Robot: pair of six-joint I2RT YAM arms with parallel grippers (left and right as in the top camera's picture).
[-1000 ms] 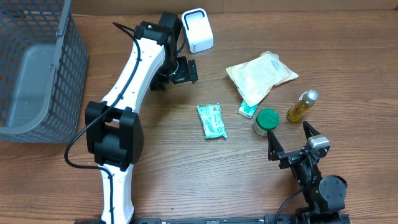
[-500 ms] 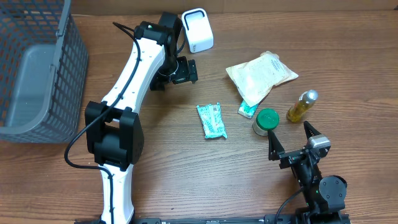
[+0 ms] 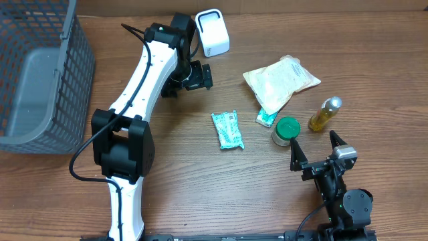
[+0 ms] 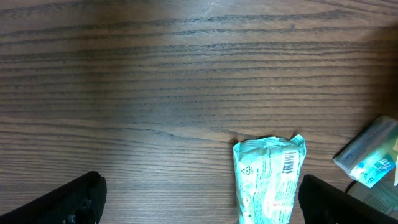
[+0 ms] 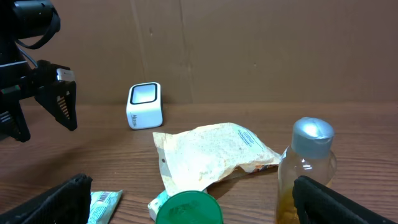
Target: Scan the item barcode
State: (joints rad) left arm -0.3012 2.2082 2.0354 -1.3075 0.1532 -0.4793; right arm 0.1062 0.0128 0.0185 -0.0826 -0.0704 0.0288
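Your right pincer stands spread and empty, nearer you than the teal packet and to its right. The packet lies flat on the worktop, barcode up. Beyond it your left pincer hangs spread, empty; farther back stands the white scanner.

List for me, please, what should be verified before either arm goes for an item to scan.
1. Left gripper open and empty: ok.
2. Right gripper open and empty: ok.
3. Teal foil snack packet lies flat on the wooden table, touching nothing else: ok.
4. The packet's black barcode faces up: ok.
5. White box-shaped scanner stands unblocked at the far edge: ok.
6. Scanner switched on: cannot tell.
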